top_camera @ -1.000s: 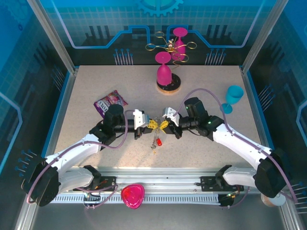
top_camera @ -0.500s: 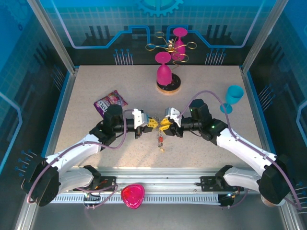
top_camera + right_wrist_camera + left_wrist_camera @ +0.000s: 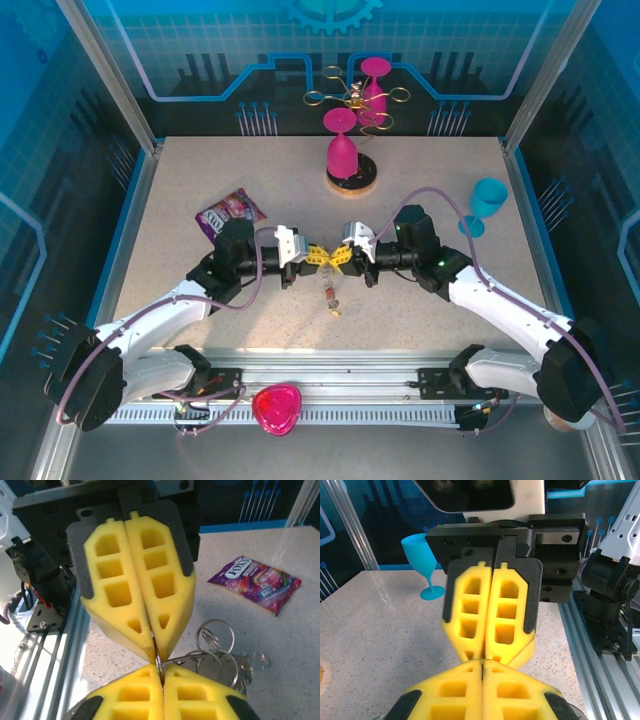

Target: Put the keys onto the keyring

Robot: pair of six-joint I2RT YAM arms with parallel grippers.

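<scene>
Two grippers sit nose to nose over the middle of the speckled beige desk (image 3: 200,200). The left gripper (image 3: 319,257) and right gripper (image 3: 342,259) both have their yellow foam jaws squeezed fully together, tips meeting tips.

From the right wrist cam there's a thin sliver of metal pinched in the right jaws. It leads off to the grey metal keyring (image 3: 235,670), whose small wire loops fan out just beside the jaws on the side toward the purple foil candy packet (image 3: 255,577). The left jaws look like they nip the same sliver, but I can't tell for sure.

The tiny metal keys (image 3: 331,292), one with a red head, trail in a bunch from that meeting point toward the near edge of the desk in the overhead view. Can't tell if they touch the surface.

My read: neither arm is nearer, both are right at the ring, so the coming move turns on that shared pinch. With thin springy wire against soft foam, I'd expect it to twist or slip if one side lets go.
</scene>
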